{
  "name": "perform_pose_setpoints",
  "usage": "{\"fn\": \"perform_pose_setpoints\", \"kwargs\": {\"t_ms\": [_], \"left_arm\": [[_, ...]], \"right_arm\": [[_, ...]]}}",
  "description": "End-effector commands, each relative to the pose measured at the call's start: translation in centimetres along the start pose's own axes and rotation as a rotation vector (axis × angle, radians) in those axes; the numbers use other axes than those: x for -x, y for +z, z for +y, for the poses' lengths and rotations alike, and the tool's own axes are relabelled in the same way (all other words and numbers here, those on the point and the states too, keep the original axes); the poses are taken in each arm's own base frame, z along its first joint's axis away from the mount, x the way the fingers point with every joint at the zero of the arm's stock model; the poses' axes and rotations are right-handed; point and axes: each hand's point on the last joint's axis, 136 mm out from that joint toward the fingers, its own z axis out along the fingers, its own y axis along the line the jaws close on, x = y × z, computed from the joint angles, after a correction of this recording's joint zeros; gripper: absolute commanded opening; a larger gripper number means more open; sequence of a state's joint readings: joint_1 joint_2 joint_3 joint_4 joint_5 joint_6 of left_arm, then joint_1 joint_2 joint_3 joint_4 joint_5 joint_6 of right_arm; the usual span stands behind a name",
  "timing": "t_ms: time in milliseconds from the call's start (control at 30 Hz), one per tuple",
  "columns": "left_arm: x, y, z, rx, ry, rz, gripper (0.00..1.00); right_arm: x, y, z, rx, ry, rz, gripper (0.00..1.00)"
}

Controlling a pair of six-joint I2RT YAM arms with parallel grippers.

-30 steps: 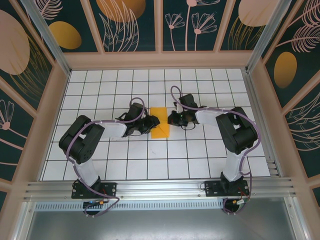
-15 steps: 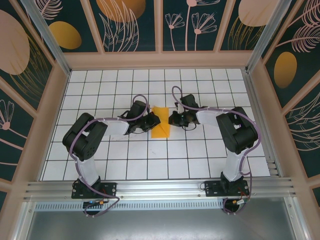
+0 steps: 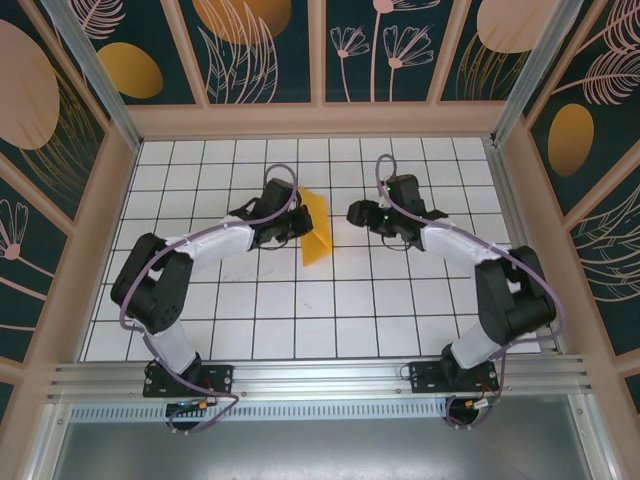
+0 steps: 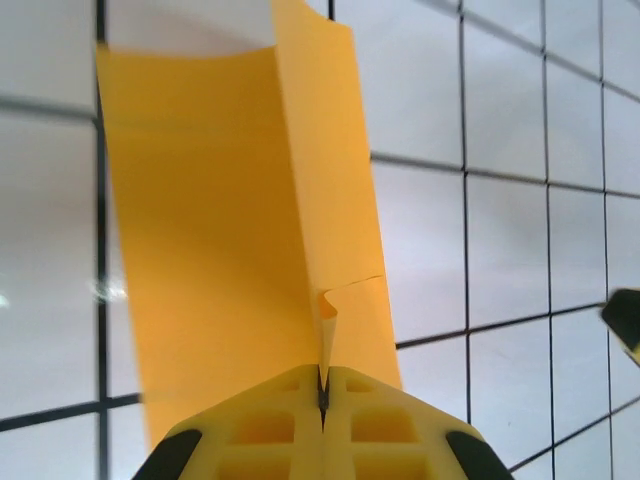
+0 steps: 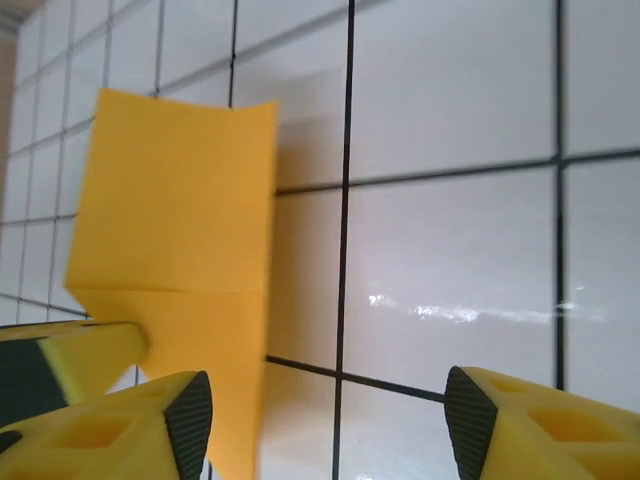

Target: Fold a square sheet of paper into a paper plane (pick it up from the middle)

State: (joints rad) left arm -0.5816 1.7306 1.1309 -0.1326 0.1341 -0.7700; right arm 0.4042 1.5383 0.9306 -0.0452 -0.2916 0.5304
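The orange-yellow sheet of paper [image 3: 316, 228] is folded and creased, and it hangs lifted and tilted above the white grid floor near the middle. My left gripper [image 3: 297, 223] is shut on a pinched fold near its middle; in the left wrist view the paper [image 4: 240, 230] rises from between the closed yellow fingers [image 4: 390, 425], with a small curl at the crease. My right gripper [image 3: 357, 213] stands open to the right of the paper and apart from it. The right wrist view has the paper [image 5: 180, 250] at the left, beside the gripper [image 5: 325, 425].
The white tiled floor [image 3: 330, 300] stretches on all sides of the paper. Wooden-framed walls with painted ovals and leaves [image 3: 250, 45] close in the back and sides. A metal rail [image 3: 320, 375] runs along the near edge by the arm bases.
The left gripper has lifted the paper off the floor and carried it toward the back, so it now hangs tilted. The right gripper has let go and drawn away to the right.
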Motion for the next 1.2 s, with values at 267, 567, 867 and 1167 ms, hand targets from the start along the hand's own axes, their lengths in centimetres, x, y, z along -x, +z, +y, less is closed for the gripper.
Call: {"fn": "perform_pose_setpoints", "kwargs": {"t_ms": [267,567,867,1167], "left_arm": [[6.6,-8.2,6.2,0.723,0.404,-0.173,0.04],[6.5,-4.0,8.2,0.989,0.552,-0.175,0.04],[3.7,2.3,6.8,0.92,0.643,-0.116,0.05],[0.6,5.8,6.1,0.849,0.641,-0.076,0.07]], "right_arm": [[2.6,-6.2,-6.5,-0.145,0.185,-0.267,0.78],[2.4,-7.9,-9.1,-0.195,0.277,-0.31,0.8],[2.4,-8.6,-10.5,-0.218,0.322,-0.322,0.8],[2.5,-8.5,-11.1,-0.225,0.338,-0.318,0.81]]}}
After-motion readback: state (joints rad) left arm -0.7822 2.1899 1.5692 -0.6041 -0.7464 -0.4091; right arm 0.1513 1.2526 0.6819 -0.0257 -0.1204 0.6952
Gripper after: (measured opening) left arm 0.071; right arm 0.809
